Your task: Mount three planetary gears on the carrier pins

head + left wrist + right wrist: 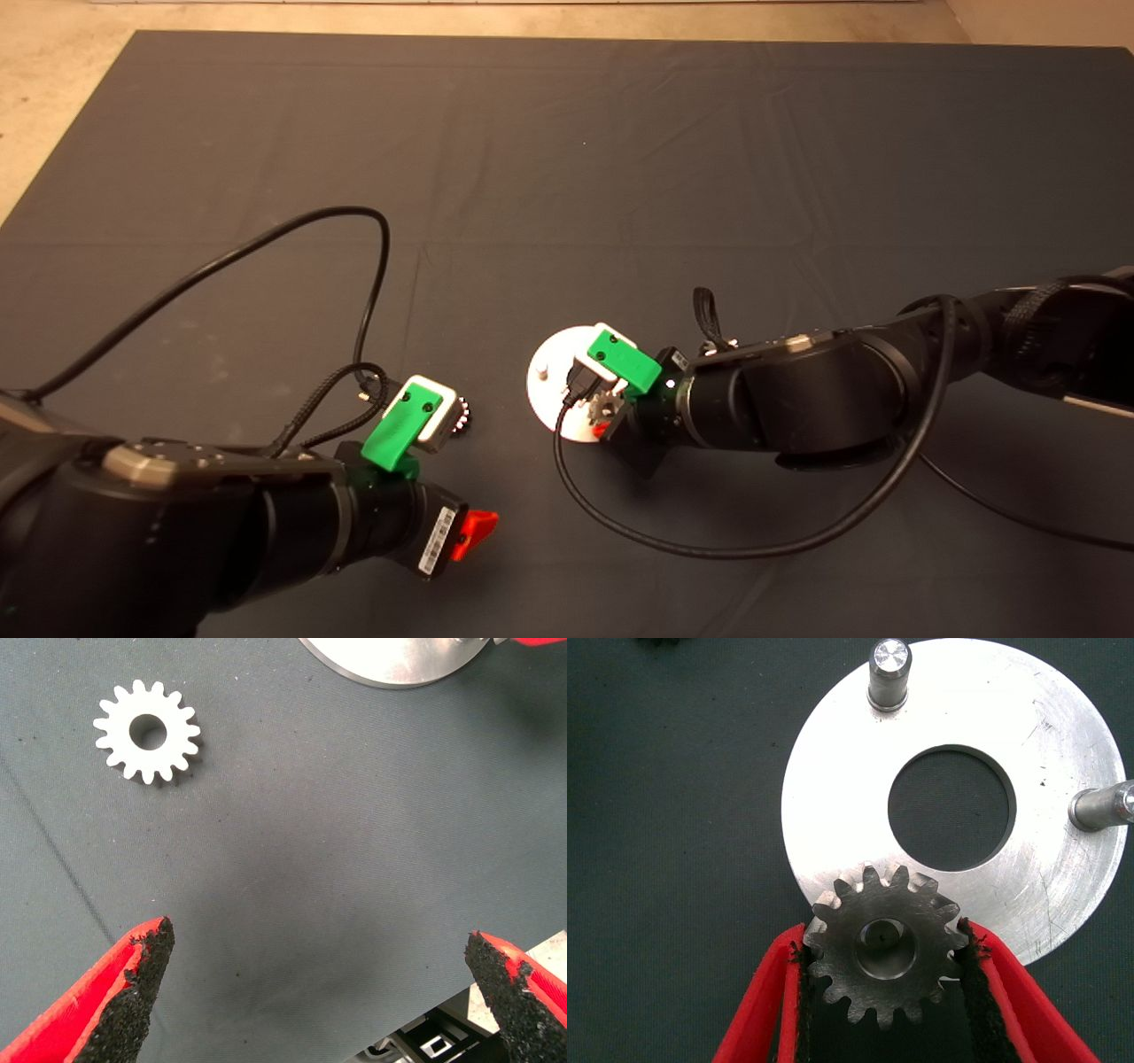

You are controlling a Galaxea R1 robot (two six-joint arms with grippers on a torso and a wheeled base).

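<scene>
Right gripper point(883, 992) pinching dark toothed steel gear point(883, 943), over shiny disc point(1036, 771)

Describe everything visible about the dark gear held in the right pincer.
The dark steel gear is a small toothed wheel, dull grey, with a round centre bore where a pin end seems to show. It lies flat, held between the right pincer's black pads on opposite sides. It overlaps the edge of the shiny carrier disc, apparently at the third pin; two other pins stand bare.

Gear point(883, 950) over disc point(1045, 797) edge
</scene>
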